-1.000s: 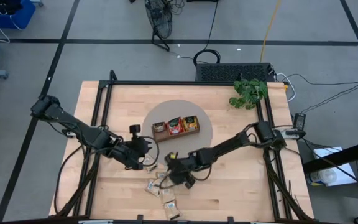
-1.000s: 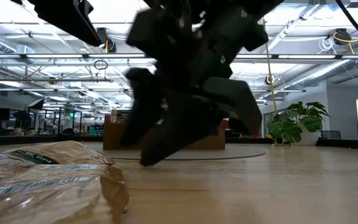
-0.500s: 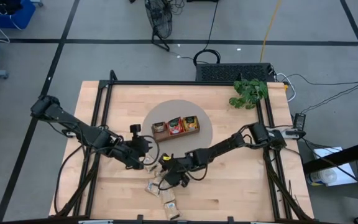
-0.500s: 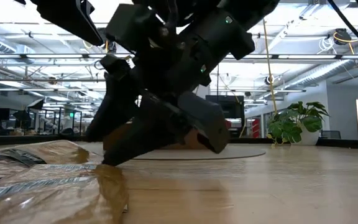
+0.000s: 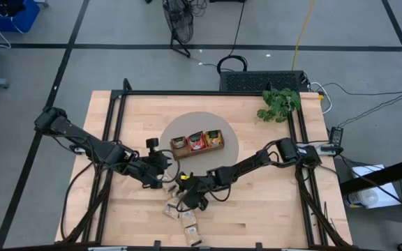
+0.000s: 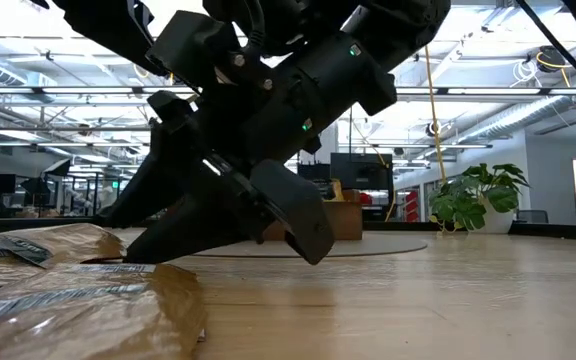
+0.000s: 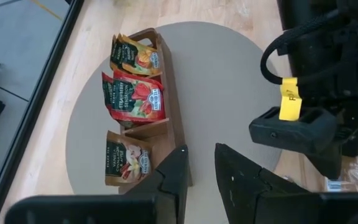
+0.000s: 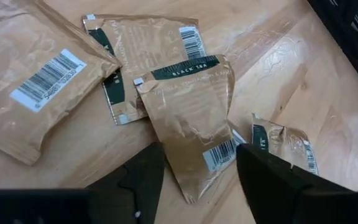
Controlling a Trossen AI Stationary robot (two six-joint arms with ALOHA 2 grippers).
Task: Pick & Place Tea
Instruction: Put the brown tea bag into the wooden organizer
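I had right gripper point(image 8: 194, 177) low over sachet pile point(image 5: 181, 213) at table's point(image 5: 271, 209) near edge, jaws spread, one beige sachet point(image 8: 191, 134) lying between fingers, long axis running along gap; left gripper point(image 7: 197, 180) beside, jaws nearly together, empty

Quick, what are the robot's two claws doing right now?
Left gripper: nearly shut, empty, near the tray.
Right gripper: open, straddling a beige tea sachet, not gripping yet.

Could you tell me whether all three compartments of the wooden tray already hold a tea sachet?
Yes, in the left wrist view each compartment of the wooden tray holds a sachet: yellow, red, beige.
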